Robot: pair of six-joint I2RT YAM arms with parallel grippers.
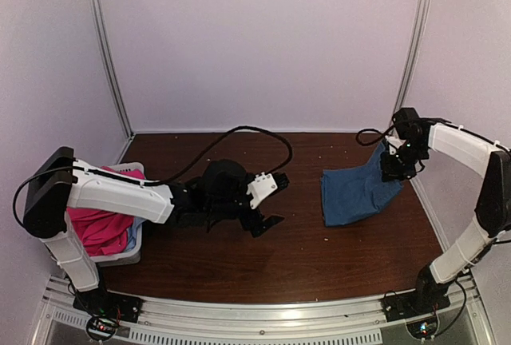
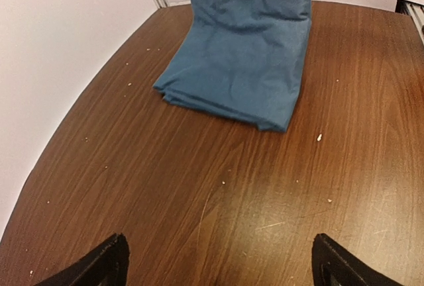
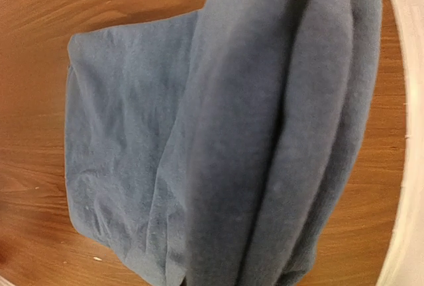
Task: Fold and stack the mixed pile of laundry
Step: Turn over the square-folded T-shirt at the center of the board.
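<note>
Left pincer (image 1: 270, 204) wide apart, empty, over mid-bench (image 1: 319, 257). Right pincer (image 1: 397, 165) clamped on T-shirt (image 1: 355, 193) edge, that edge raised; the rest lies folded on the bench, right side. Pink shirt (image 1: 100, 229) in basket (image 1: 132, 171); pale cloth (image 1: 132, 233) probably beside it, barely visible.

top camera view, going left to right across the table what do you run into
white basket holding the pink shirt -> left end effector, open over bare wood -> dark blue t-shirt -> right end effector, shut on the t-shirt's raised far-right corner
</note>
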